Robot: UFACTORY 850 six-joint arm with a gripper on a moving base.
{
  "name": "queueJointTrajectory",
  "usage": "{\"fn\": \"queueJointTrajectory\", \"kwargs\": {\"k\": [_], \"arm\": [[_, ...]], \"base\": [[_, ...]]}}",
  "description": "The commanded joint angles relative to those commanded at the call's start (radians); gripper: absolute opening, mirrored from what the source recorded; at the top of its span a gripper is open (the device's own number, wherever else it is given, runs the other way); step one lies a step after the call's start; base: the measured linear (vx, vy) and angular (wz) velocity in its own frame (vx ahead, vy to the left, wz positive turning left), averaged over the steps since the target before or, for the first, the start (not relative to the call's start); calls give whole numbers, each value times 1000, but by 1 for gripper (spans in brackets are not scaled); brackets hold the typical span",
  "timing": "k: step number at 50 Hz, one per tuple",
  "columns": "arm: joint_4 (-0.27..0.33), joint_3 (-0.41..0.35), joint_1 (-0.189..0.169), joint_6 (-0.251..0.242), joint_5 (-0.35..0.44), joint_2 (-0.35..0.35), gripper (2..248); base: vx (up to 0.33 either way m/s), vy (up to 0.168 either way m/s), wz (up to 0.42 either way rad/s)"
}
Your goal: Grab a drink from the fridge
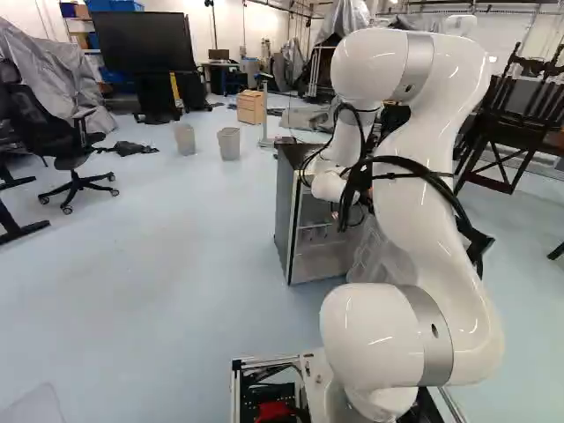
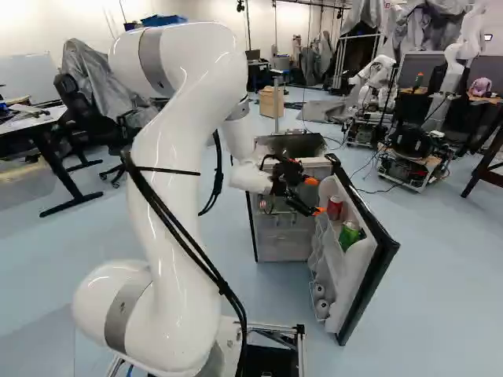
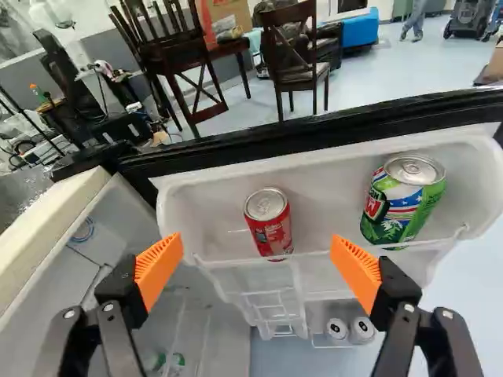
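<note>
right now the black two-fingered claw with orange pads is released, its fingers wide apart. at twelve o'clock from it, a red metal can stands in the white plastic door shelf; at one o'clock, a green patterned metal can shares it. lower down sit two silver-topped cans. beyond the door's black edge, a dark wooden slatted chair stands at eleven o'clock.
</note>
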State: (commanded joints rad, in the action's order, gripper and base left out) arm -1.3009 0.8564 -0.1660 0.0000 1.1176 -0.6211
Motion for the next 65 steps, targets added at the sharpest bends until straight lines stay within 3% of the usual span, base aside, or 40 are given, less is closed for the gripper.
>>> {"fn": "queueJointTrajectory", "kwargs": {"k": [25,45,65], "arm": [[0,45,-51,0,0,-27,247],[0,35,-58,-2,0,-21,247],[0,35,-59,-162,0,-21,247]], "base": [[0,0,0],[0,0,0],[0,0,0]]}}
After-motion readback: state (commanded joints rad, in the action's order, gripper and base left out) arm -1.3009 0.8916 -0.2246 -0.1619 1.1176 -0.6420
